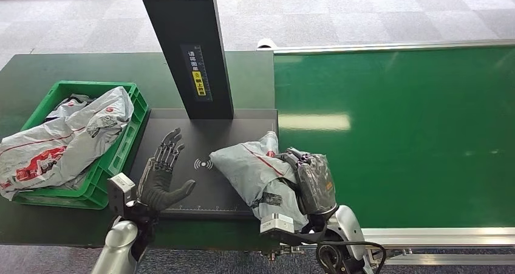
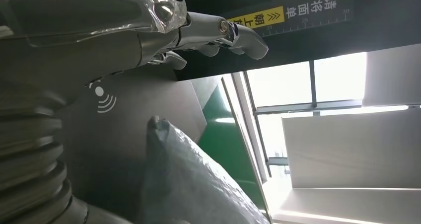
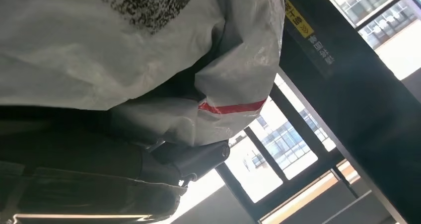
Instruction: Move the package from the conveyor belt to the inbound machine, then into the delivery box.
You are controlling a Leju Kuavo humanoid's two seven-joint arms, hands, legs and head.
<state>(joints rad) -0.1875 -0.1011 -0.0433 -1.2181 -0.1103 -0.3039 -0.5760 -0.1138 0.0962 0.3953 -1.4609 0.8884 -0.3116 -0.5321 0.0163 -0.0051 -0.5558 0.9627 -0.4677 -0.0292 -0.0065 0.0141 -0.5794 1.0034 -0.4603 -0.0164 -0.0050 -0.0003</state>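
Note:
A grey plastic package (image 1: pixel 252 167) with red stripes lies on the black plate of the inbound machine (image 1: pixel 182 137), its right part hanging over the plate's right edge. My right hand (image 1: pixel 310 180) grips the package's right side from the belt side. In the right wrist view the package (image 3: pixel 149 50) fills the space just past the dark fingers (image 3: pixel 193 157). My left hand (image 1: pixel 161 174) hovers over the plate left of the package, fingers spread and holding nothing. The left wrist view shows its fingers (image 2: pixel 218 33) above the plate and the package (image 2: pixel 183 179) close by.
A green delivery box (image 1: pixel 118 146) at the left holds several grey packages. The machine's black post (image 1: pixel 191 49) rises behind the plate. The green conveyor belt (image 1: pixel 401 128) runs to the right, bare, with a metal rail along its near edge.

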